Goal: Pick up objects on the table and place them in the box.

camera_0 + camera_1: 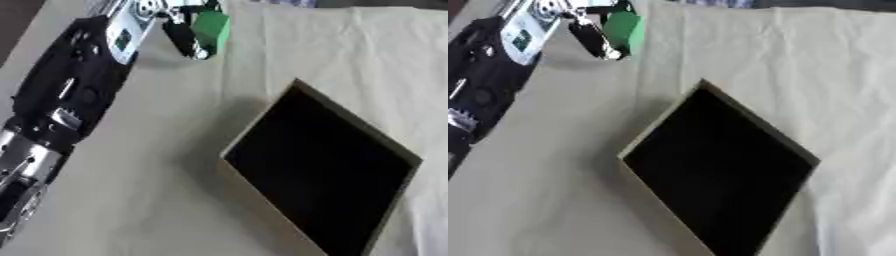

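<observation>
Holding: green block (213, 28), pinched between the fingers (185, 39) of my left hand (166, 15), near the top edge of the view.
Block position: raised at my fingertips, over the far left part of the worktop, well apart from the box; I cannot tell whether it touches the cloth.
Left hand: fingers curled round the block, dark fingers on its near side, silver parts above.
Left arm (66, 95): black with silver joints, running from the lower left corner up to the hand.
Box (262, 135): open, dark inside, pale walls, lying askew like a diamond at centre right; I see nothing in its interior.
Worktop (140, 190): covered with a pale cream cloth (367, 60), creased on the right side.
Right hand: does not show in either view.
</observation>
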